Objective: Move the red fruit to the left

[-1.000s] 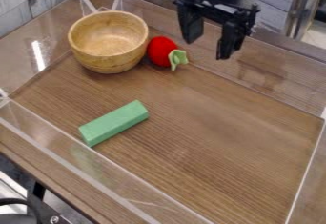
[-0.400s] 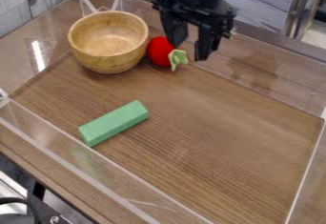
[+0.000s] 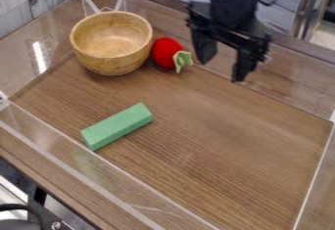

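Wood-grain tabletop (image 3: pixel 222 146), enclosed by low clear plastic walls.

Item 1: small rounded bright-red toy fruit (image 3: pixel 167 54) with a green leafy cap on its right end; lies at the rear of the table, just beside the right side of item 2.

Item 2: round light wooden bowl (image 3: pixel 112 42), upright, rear left.

Item 3: flat green rectangular block (image 3: pixel 117 125), lying diagonally at front left, well apart from the others.

Item 4: black robot gripper (image 3: pixel 225 60), pointing down, just right of the fruit; jaws spread wide, holding nothing.

No readable writing, labels or brands on any item.
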You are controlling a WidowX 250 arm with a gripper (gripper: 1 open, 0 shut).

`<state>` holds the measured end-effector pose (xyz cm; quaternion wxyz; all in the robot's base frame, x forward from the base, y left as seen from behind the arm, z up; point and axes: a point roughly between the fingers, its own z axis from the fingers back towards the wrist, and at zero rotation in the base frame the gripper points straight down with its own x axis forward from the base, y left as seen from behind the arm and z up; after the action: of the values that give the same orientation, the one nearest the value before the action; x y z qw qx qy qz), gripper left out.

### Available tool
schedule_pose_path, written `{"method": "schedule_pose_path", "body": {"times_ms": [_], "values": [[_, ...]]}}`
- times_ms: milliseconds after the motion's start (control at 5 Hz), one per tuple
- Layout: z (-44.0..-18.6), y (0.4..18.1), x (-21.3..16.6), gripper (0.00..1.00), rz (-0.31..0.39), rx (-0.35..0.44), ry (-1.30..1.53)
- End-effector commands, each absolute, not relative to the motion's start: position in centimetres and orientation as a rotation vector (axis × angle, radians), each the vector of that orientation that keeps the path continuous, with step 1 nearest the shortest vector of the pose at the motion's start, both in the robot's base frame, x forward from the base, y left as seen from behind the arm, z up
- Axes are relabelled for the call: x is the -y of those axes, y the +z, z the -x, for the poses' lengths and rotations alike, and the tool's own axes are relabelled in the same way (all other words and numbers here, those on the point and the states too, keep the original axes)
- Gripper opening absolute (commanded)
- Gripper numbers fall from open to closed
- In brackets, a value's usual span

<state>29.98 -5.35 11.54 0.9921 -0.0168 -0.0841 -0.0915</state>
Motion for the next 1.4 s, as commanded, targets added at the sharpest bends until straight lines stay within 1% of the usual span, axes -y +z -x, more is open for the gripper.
{"method": "schedule_pose_path", "body": {"times_ms": [0,200,400,600,800,1000,1200], "values": [[-32.5,13.3,6.3,1.0,0.05,0.285,-0.201],[-32.6,13.8,5.7,1.0,0.052,0.328,-0.23],[-32.6,12.9,4.2,1.0,0.048,0.342,-0.198],[-32.7,12.6,2.6,1.0,0.028,0.376,-0.144],[-32.9,13.6,1.6,1.0,0.038,0.403,-0.082],[-33.6,13.8,1.5,1.0,0.043,0.416,-0.049],[-33.7,13.2,2.2,1.0,0.041,0.399,-0.04]]}}
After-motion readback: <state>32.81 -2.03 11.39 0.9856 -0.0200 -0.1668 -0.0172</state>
